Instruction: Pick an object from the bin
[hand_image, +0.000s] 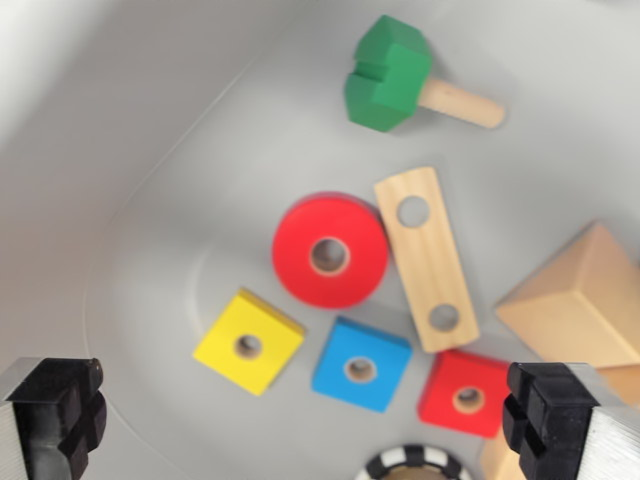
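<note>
Below the red ring (330, 251), the gripper (315, 425) apparently hangs wide apart.

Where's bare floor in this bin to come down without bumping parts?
Bare floor lies at the wrist view's left, between the bin wall and the yellow square, and above the red ring left of the green bolt. The lower right, around the wooden strip and blue square, is crowded.

Black pincer (320, 420) pads (silver-backed).
</note>
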